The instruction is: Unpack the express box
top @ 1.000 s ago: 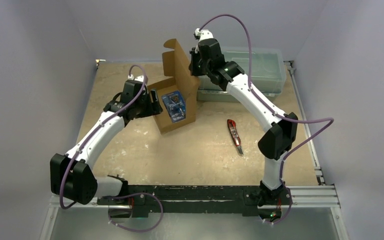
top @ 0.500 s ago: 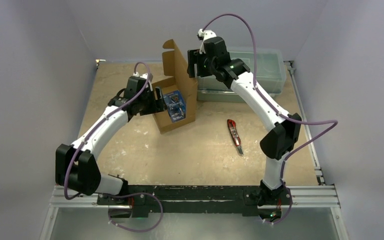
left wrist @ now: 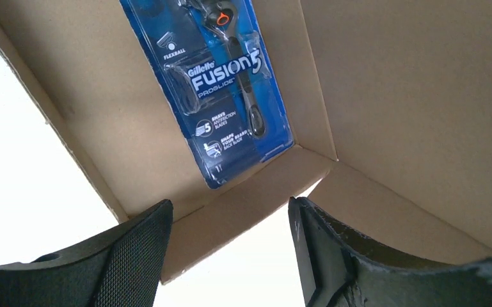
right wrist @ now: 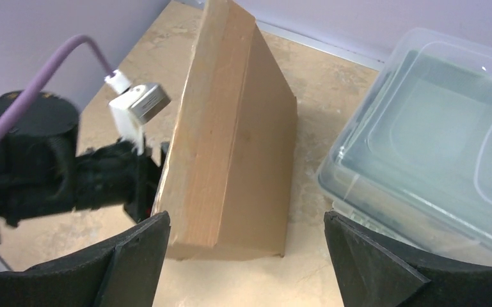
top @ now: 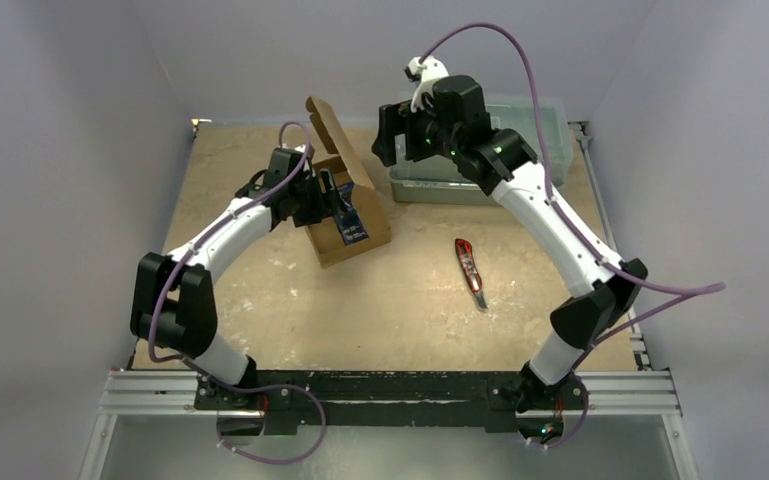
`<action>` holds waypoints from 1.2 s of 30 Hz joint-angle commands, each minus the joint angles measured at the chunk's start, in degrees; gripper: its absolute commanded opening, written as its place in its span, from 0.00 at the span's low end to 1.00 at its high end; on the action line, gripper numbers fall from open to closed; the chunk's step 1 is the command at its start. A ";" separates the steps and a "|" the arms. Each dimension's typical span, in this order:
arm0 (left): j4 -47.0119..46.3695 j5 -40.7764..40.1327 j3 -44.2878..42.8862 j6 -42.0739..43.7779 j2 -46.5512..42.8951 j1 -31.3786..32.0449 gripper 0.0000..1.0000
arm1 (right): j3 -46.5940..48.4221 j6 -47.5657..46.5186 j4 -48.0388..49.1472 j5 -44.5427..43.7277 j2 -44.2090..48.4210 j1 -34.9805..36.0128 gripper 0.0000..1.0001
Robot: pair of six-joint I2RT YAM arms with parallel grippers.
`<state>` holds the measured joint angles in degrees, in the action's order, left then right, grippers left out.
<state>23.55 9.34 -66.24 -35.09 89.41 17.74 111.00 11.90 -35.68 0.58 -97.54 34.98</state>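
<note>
Lavender walls around a beige, marbled table [top: 410, 300], arm bases bolted along its near edge. At the far right, a translucent lidded bin [top: 550, 140], closed. Just left of it, in the far half of the table, the box [top: 345, 252]: brown cardboard, open, flap raised and leaning back toward the far left, one corner close to the bin. Right arm arched high over the bin, right gripper [top: 385, 135] in the air between bin and flap, touching neither, jaws spread wide with nothing between them; from the wrist view, the flap's plain outer face below and ahead. Left arm stretched in from the left, left gripper [top: 325, 195] at the box's open mouth, jaws likewise apart and empty. Flat on the box floor, a blue razor pack [left wrist: 224, 83], Gillette Fusion5 ProGlide by its print, black handle with an orange dot visible through the blister, beyond the left fingertips and not touched. On bare table right of the box, well apart from it, a small red knife [top: 471, 270], lying lengthwise toward the near edge.
</note>
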 commanded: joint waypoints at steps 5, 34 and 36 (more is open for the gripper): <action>-4.49 0.06 -3.79 -4.03 3.41 0.38 0.66 | -10.14 -0.11 4.78 3.46 10.07 0.59 0.94; -14.16 -6.03 -2.71 -11.03 14.68 1.80 0.65 | -36.41 4.18 20.31 -18.37 26.95 13.29 0.99; -14.95 -7.15 -2.99 -8.73 15.69 1.86 0.67 | -37.26 4.10 20.39 -18.56 27.61 13.29 0.99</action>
<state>12.45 4.93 -67.07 -46.72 103.94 19.88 75.40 15.25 -16.51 -16.08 -72.07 48.36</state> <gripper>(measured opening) 0.653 0.987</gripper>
